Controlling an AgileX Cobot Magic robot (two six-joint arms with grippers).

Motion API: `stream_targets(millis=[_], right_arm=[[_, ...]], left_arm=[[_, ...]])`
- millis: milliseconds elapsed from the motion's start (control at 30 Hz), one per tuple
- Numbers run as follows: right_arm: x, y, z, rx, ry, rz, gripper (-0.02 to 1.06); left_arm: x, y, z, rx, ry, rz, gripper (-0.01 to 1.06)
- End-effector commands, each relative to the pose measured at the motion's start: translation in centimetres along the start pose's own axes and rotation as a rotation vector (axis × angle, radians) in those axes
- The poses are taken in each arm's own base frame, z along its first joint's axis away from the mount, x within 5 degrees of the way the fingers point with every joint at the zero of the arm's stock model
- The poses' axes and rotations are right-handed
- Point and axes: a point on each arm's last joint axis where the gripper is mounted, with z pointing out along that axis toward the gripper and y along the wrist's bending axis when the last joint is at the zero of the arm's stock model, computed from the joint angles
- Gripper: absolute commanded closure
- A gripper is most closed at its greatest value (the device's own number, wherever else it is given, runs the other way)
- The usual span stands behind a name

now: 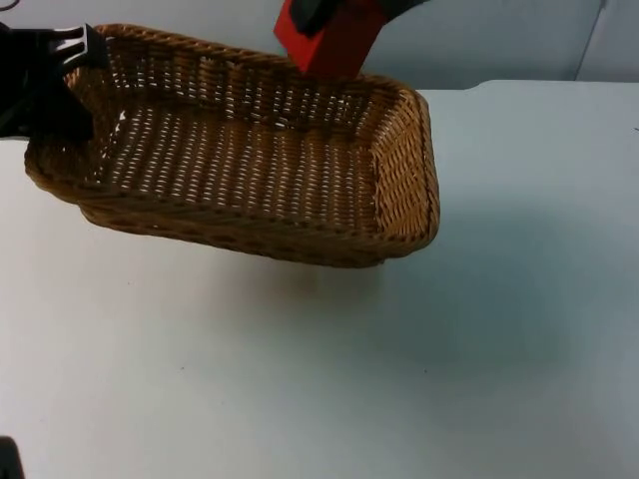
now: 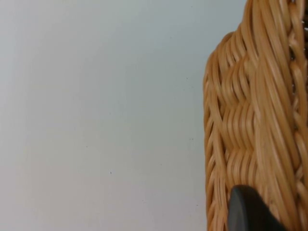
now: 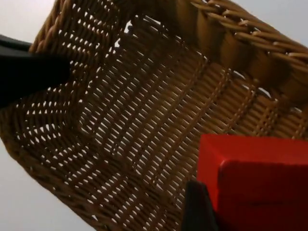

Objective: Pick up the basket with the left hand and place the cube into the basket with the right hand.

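A brown wicker basket hangs tilted above the white table, its shadow on the table below it. My left gripper is shut on the rim at the basket's left end; in the left wrist view the woven wall stands right beside a black fingertip. My right gripper is shut on a red cube, which hangs over the basket's far rim. In the right wrist view the cube sits above the basket's open weave floor, and the left gripper grips the far end.
The white table spreads wide in front of and to the right of the basket. The grey partition wall stands behind.
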Motion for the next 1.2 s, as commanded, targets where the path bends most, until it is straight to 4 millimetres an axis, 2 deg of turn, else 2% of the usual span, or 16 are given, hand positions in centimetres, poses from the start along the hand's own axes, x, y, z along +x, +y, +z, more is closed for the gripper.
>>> stream_targets(millis=[0,133,267,300,433,467,567,667,733,767,800,900,933,967,1100,1167], right_arm=[[-0.1,-0.4,1.1,0.008,-0.004,0.041,1.04],[0.4,-1.3,3.4,0.017,0.047,0.095,0.99],[1.1,-2.2,6.0,0.028,0.099,0.095,0.76],[1.1,-2.2,6.0,0.028,0.099,0.095,0.76],[1.1,-2.4,6.3,0.033,0.096,0.075,0.4],[1.1,-2.4,6.3,0.033,0.096,0.075,0.4],[1.1,-2.4,6.2,0.029,0.099,0.073,0.18],[0.9,-2.2,5.4,0.032,0.078,0.066,0.13],[0.0,-1.9,3.5,0.048,0.002,0.051,0.17],[-0.4,-1.8,2.2,0.071,-0.037,0.038,0.26],[-0.4,-1.8,2.2,0.071,-0.037,0.038,0.26],[-1.5,-2.6,-2.6,0.218,-0.179,0.096,0.75],[-1.5,-2.6,-2.6,0.218,-0.179,0.096,0.75],[-1.7,-3.5,-5.3,0.328,-0.244,0.166,1.04],[-1.2,-4.5,-12.0,0.568,-0.344,0.182,1.05],[-1.0,-4.7,-13.4,0.595,-0.358,0.196,1.05]], left_arm=[[-0.2,-0.3,-0.4,0.014,-0.014,-0.026,1.05],[-0.2,-0.3,-0.4,0.014,-0.014,-0.026,1.05],[-0.2,-0.3,-0.4,0.014,-0.014,-0.026,1.05],[-0.2,-0.3,-0.4,0.014,-0.014,-0.026,1.05],[-0.2,-0.3,-0.4,0.014,-0.014,-0.026,1.05],[-0.2,-0.3,-0.4,0.014,-0.014,-0.026,1.05],[-0.2,-0.3,-0.4,0.014,-0.014,-0.026,1.05],[-0.2,-0.3,-0.4,0.014,-0.014,-0.026,1.05],[-0.2,-0.3,-0.4,0.014,-0.014,-0.026,1.05],[-0.2,-0.3,-0.4,0.014,-0.014,-0.026,1.05],[-0.2,-0.3,-0.4,0.014,-0.014,-0.026,1.05],[-0.2,-0.3,-0.4,0.012,-0.016,-0.026,1.05],[-0.2,-0.3,-0.4,0.012,-0.016,-0.026,1.05],[-0.2,-0.3,-0.4,0.011,-0.017,-0.026,1.05],[-0.3,-0.2,-0.4,0.006,-0.023,-0.026,1.05],[-0.3,-0.2,-0.4,0.005,-0.024,-0.026,1.05]])
